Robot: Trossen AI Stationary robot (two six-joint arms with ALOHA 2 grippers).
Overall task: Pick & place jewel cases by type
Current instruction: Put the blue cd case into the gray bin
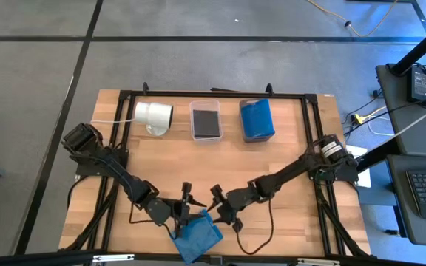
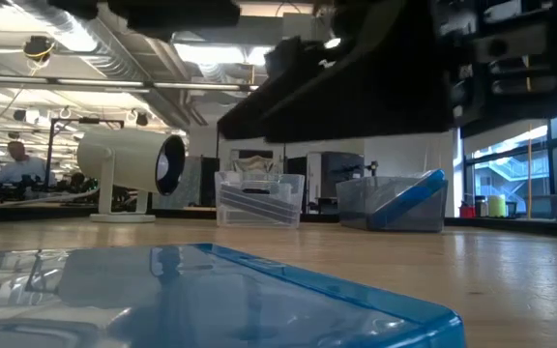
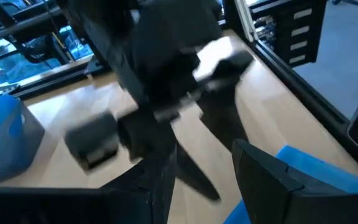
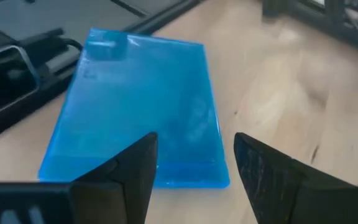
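Note:
One translucent blue jewel case lies flat on the wood at the table's near edge, large in the low view. My left gripper is open just left of and above it; its wrist view shows the case's corner beside one finger. My right gripper is open just right of the case, and in its wrist view the fingers stand over the case's near edge without touching it. The dark cases sit in a clear bin.
At the far edge stand a white cylinder, the clear bin of dark cases and a bin of blue cases. The two grippers are close together, facing each other. Bare wood lies between the bins and the grippers.

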